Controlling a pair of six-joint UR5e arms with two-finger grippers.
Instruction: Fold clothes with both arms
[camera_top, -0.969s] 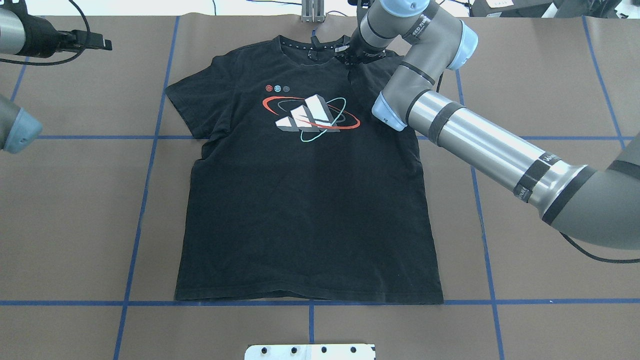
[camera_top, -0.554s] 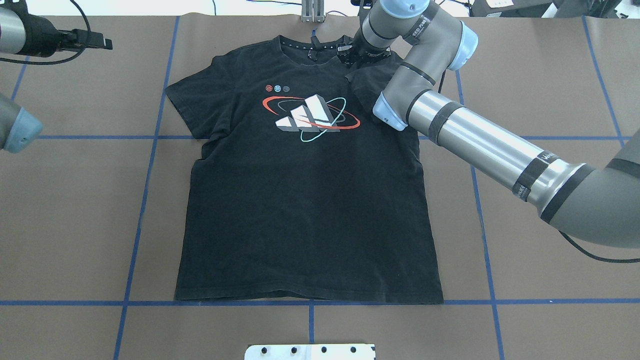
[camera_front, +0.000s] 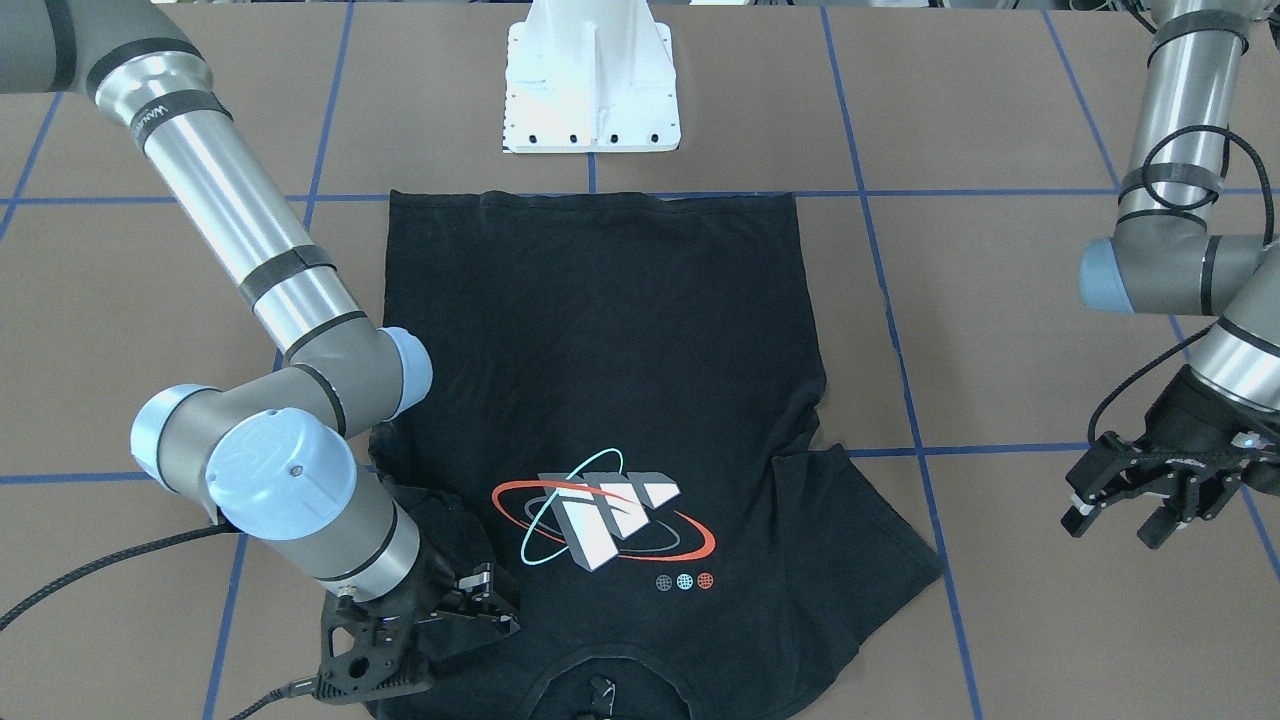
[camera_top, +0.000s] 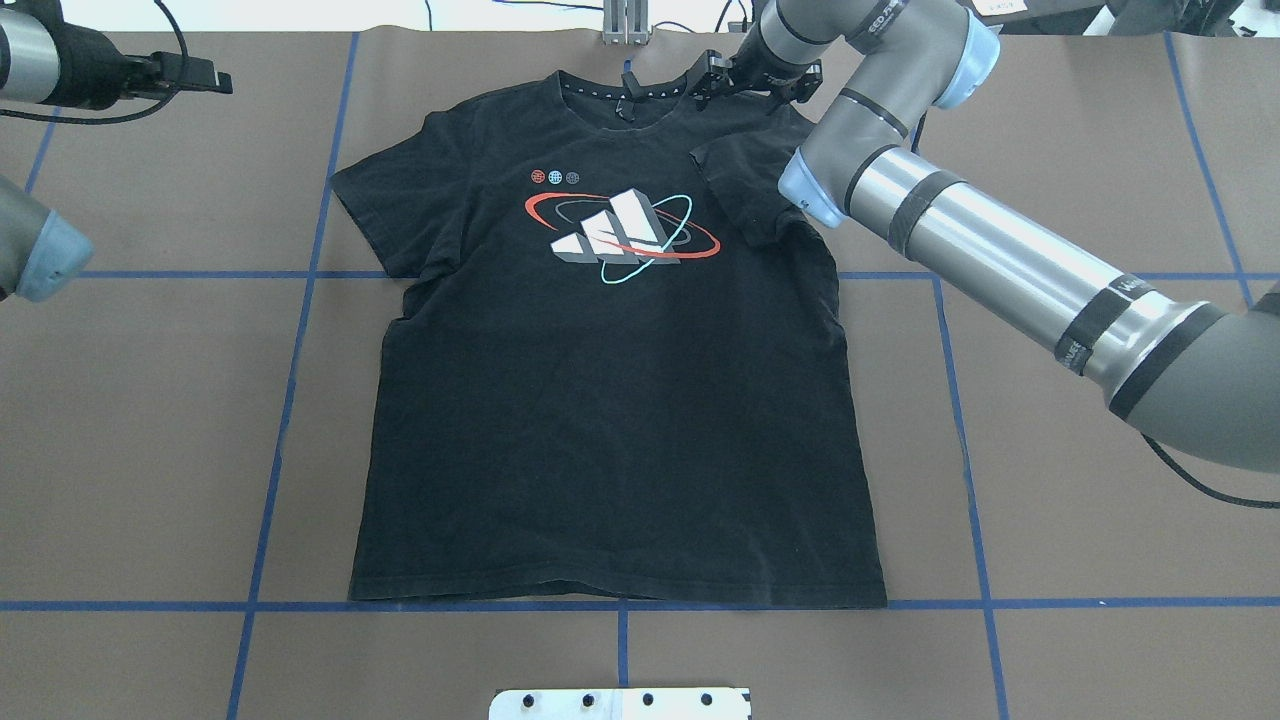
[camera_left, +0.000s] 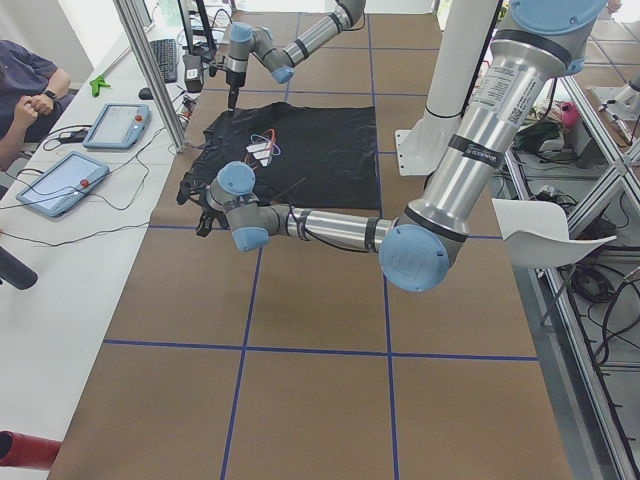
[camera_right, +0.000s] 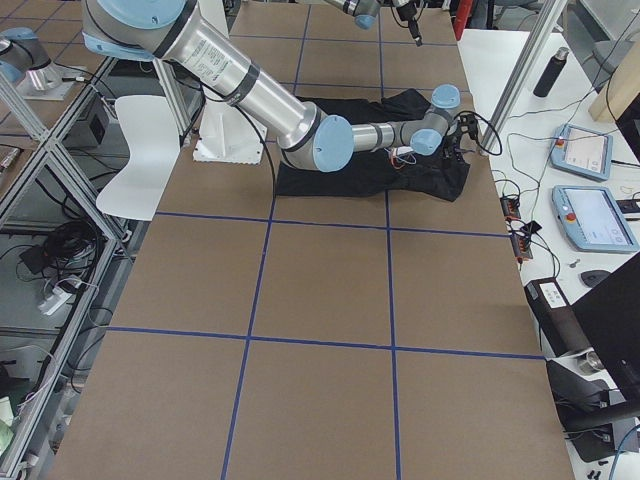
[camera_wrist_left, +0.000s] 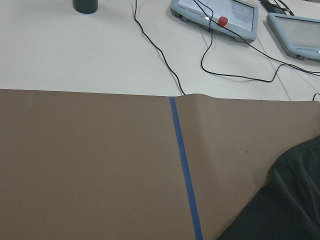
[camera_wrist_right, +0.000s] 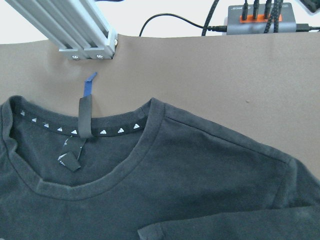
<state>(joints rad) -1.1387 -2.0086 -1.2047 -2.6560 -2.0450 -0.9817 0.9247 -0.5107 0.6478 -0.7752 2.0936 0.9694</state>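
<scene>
A table (camera_top: 1080, 560) covered in brown paper, marked into squares by blue tape lines (camera_top: 286, 400), fills the middle of the room. Along one long side of the table runs a white desk (camera_left: 70, 250) with two control tablets (camera_left: 60, 183) and a keyboard (camera_left: 163, 58); a person (camera_left: 25, 85) sits there. Aluminium posts (camera_left: 150, 70) rise between table and desk. On the table's opposite side stands a white chair (camera_right: 140, 150), with cables (camera_right: 65, 245) on the floor. The light is bright and even.

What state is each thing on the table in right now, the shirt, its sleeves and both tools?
T-shirt: spread flat, logo side up.
Right sleeve: folded inward onto the shirt.
Left sleeve: spread out flat.
Right tool: open, empty, near the collar.
Left tool: open, empty, off the shirt.
</scene>
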